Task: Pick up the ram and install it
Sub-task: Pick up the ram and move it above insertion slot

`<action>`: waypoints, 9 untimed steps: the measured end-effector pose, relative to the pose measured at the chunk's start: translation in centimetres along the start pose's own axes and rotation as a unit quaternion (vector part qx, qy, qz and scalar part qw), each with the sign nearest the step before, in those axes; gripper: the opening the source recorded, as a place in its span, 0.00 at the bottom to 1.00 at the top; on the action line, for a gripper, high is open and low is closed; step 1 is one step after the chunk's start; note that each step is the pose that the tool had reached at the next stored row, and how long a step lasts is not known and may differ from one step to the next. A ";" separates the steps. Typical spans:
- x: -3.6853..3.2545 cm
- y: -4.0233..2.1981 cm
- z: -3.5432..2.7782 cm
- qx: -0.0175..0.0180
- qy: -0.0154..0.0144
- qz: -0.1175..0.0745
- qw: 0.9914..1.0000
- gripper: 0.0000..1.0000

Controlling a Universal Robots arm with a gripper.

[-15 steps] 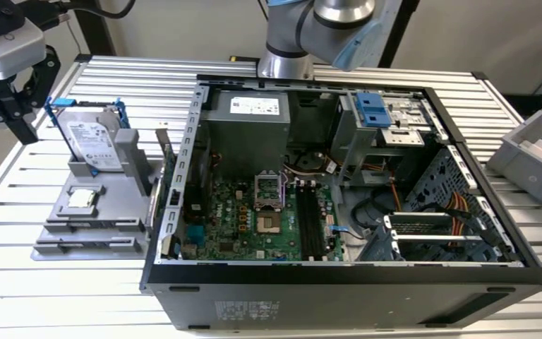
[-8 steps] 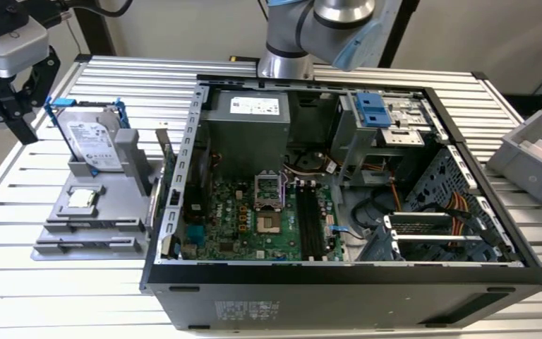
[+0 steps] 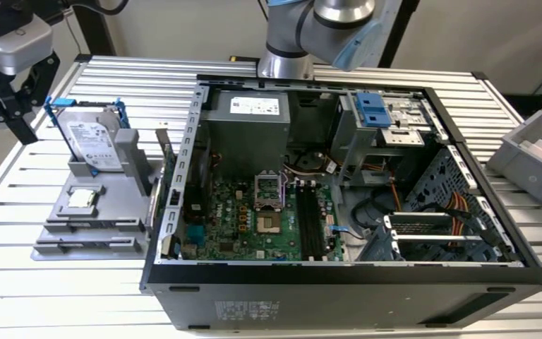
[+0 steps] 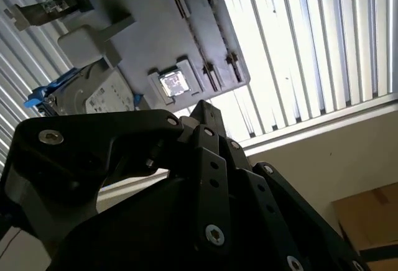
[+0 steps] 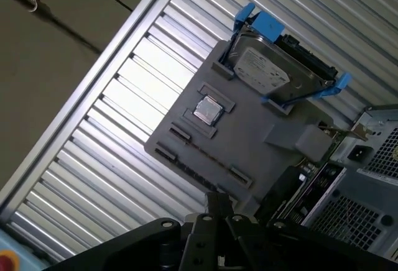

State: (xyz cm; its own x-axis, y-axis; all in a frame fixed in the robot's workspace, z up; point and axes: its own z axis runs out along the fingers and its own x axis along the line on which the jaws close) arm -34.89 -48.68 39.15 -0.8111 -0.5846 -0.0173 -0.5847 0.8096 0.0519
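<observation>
The ram (image 5: 208,158) is a thin dark strip standing on edge in a long slot of the grey holder (image 5: 249,137), just beside the small square silver chip (image 5: 207,109). The holder (image 3: 111,212) rests on the slatted table at the exterior view's left, next to the open computer case (image 3: 346,183). My gripper (image 3: 28,134) hangs above the table's left edge, close to the holder. In both wrist views its black linkage converges to a point (image 5: 217,201) (image 4: 202,106). It is shut with nothing in it. The motherboard's memory slots (image 3: 310,222) lie inside the case.
A silver hard drive in a blue frame (image 3: 92,138) stands at the back of the holder. A circuit card (image 3: 163,152) stands upright between holder and case. Grey bins (image 3: 539,152) sit at the exterior view's right. The arm's base (image 3: 299,35) is behind the case.
</observation>
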 end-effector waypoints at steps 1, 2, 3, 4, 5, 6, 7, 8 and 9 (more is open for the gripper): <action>0.00 0.00 0.00 0.000 0.000 -0.002 1.000 0.00; 0.00 0.00 0.00 0.000 0.000 -0.004 1.000 0.00; 0.00 0.00 0.00 0.000 0.000 -0.006 1.000 0.00; 0.00 0.00 0.00 0.000 0.000 -0.008 1.000 0.00; 0.00 0.00 0.00 0.000 0.000 -0.010 1.000 0.00; 0.00 0.00 0.00 0.000 0.001 -0.011 1.000 0.00; 0.00 0.00 0.00 0.000 0.001 -0.013 1.000 0.00; 0.00 0.00 0.00 0.000 0.001 -0.015 1.000 0.00; 0.00 0.00 0.00 0.000 0.001 -0.017 1.000 0.00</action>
State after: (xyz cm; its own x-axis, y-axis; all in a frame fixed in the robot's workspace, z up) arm -34.89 -48.68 39.15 -0.7910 -0.6115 -0.0174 -0.6115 0.7895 0.0519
